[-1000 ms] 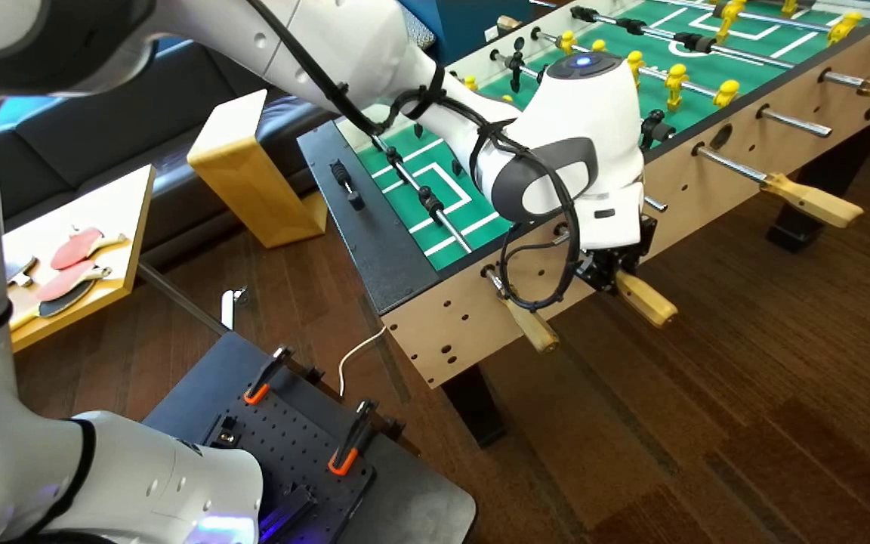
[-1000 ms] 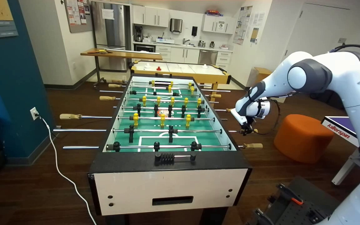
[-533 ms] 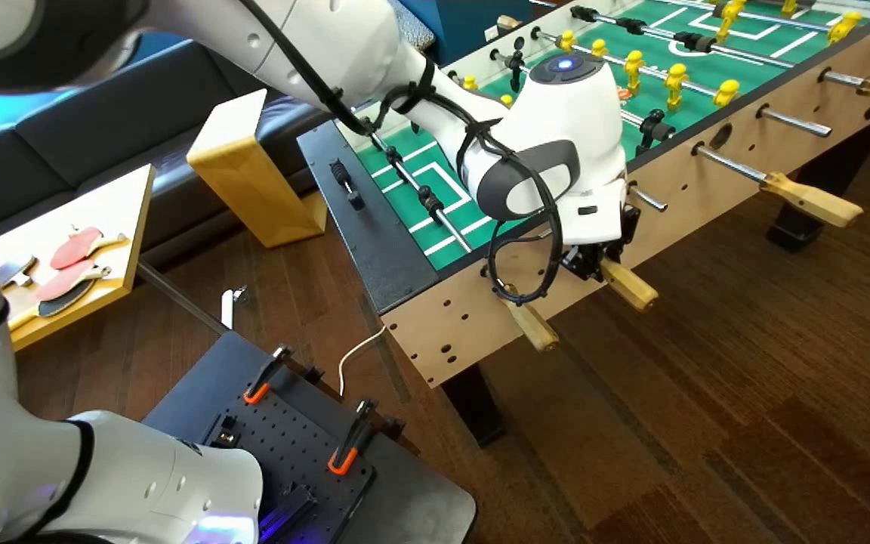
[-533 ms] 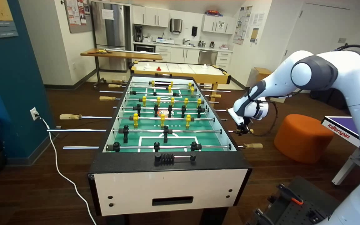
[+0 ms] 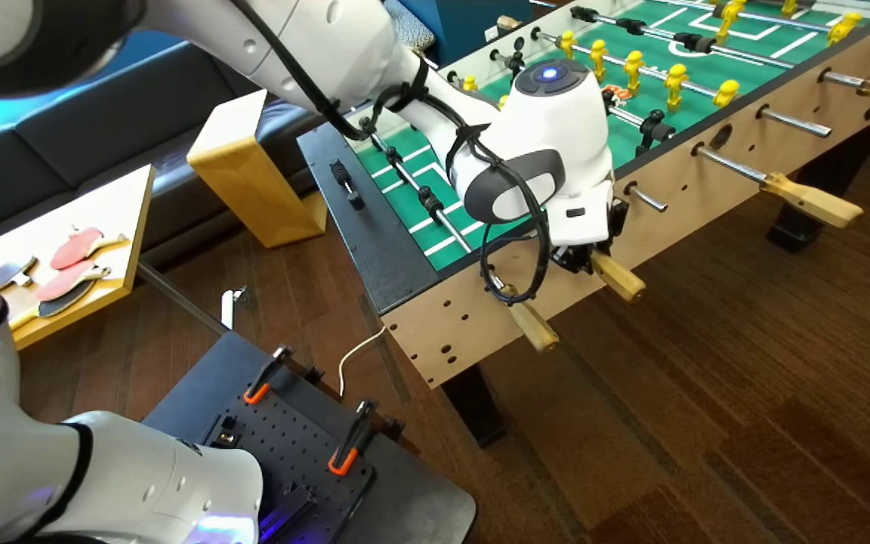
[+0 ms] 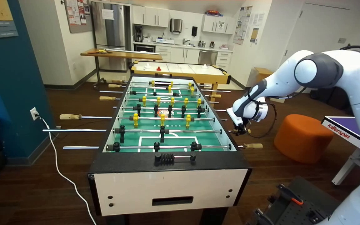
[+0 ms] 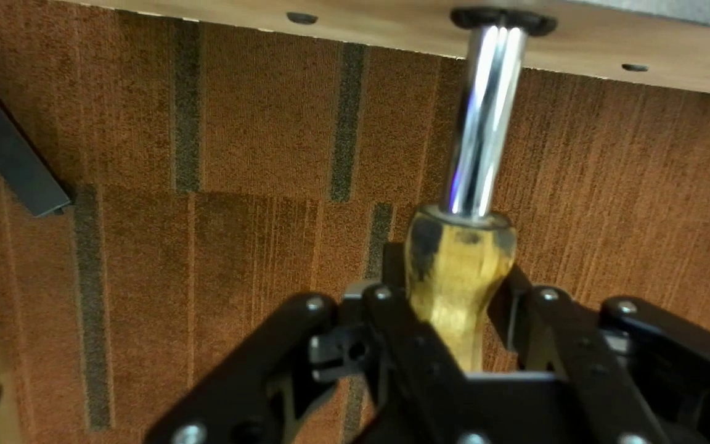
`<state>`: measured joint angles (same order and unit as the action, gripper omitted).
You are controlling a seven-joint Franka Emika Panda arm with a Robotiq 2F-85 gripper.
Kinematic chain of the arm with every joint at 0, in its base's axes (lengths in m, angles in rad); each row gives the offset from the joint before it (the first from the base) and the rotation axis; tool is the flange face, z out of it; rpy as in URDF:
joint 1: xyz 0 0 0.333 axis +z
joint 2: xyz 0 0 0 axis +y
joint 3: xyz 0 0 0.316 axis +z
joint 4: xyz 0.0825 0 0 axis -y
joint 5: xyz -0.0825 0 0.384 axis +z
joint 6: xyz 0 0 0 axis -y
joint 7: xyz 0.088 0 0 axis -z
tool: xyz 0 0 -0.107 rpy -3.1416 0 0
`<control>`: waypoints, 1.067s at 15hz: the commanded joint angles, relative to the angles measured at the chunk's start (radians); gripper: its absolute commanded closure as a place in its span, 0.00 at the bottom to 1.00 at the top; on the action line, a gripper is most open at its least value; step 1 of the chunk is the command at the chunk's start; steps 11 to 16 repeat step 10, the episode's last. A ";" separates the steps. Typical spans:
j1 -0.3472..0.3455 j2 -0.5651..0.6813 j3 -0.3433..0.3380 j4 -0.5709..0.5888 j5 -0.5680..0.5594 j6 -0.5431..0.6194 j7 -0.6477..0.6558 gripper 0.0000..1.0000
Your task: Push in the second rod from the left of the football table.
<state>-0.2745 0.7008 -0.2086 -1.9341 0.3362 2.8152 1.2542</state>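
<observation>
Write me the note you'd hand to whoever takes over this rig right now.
Gripper: closed around the wooden handle of the second rod.
Things: that rod runs into the side of the football table; the leftmost rod's handle is outside the grip.
Done: handle grasped, and the rod has slid inward over the last second.
Left: bare metal shows between handle and table in the wrist view, so probably push it farther in, then let go.

I hold the second rod by its tan wooden handle, a short straight silver length showing outside the light wood side of the green-pitched football table.
</observation>
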 commanded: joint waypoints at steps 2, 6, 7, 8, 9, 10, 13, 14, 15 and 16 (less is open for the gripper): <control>0.070 -0.149 -0.065 -0.123 -0.024 -0.030 -0.032 0.26; 0.162 -0.271 -0.174 -0.229 -0.124 -0.041 -0.019 0.00; 0.184 -0.297 -0.201 -0.250 -0.156 -0.048 -0.010 0.00; 0.198 -0.321 -0.221 -0.269 -0.182 -0.047 -0.007 0.00; 0.211 -0.346 -0.239 -0.287 -0.211 -0.053 -0.004 0.00; 0.217 -0.366 -0.249 -0.301 -0.232 -0.057 -0.003 0.00; 0.217 -0.366 -0.249 -0.301 -0.232 -0.057 -0.003 0.00; 0.217 -0.366 -0.249 -0.301 -0.232 -0.057 -0.003 0.00; 0.217 -0.366 -0.249 -0.301 -0.232 -0.057 -0.003 0.00; 0.217 -0.366 -0.249 -0.301 -0.232 -0.057 -0.003 0.00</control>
